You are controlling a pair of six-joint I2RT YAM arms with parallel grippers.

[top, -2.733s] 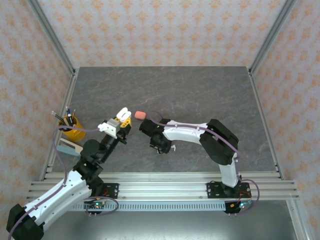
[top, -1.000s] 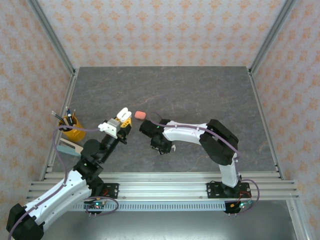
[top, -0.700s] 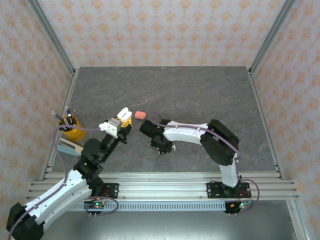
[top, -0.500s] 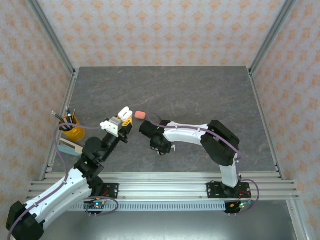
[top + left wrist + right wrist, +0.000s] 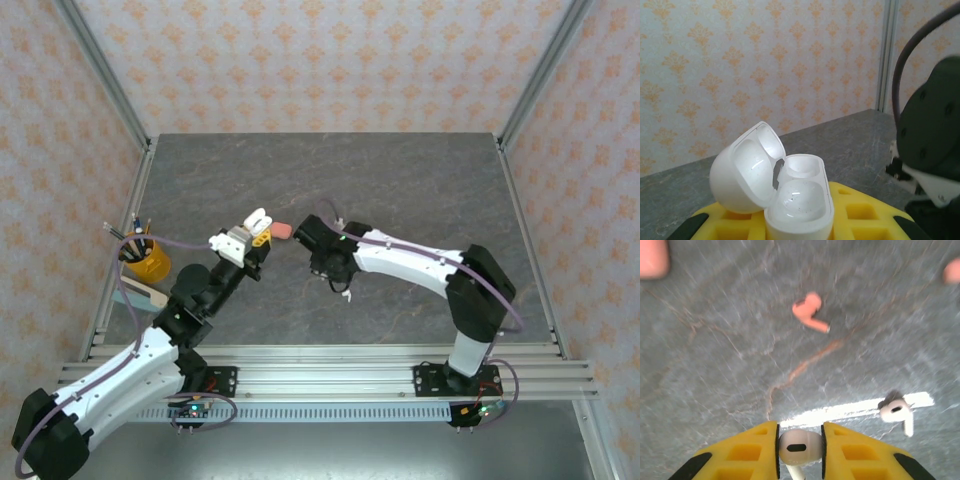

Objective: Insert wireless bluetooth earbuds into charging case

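Observation:
My left gripper [image 5: 256, 228] is shut on a white charging case [image 5: 799, 202] whose lid [image 5: 740, 172] stands open; both wells look empty. Its yellow fingers [image 5: 865, 220] clamp the case from both sides. Just to its right, my right gripper [image 5: 335, 268] points down over the table. In the right wrist view the right gripper [image 5: 800, 449] is shut on a white earbud [image 5: 800, 446], stem down, lifted off the table. A second white earbud [image 5: 896, 412] lies on the table to the right. A coral-pink earbud [image 5: 810, 314] lies farther ahead.
A coral-pink case [image 5: 283, 230] sits on the table between the two grippers. A yellow cup of pens [image 5: 143, 258] and a small box [image 5: 138, 295] stand at the left edge. The grey stone table [image 5: 400, 180] stretches behind, fenced by aluminium rails.
My right gripper has closed on the white earbud and lifted it, moving forward and right. My left gripper has carried the open case slightly forward and right.

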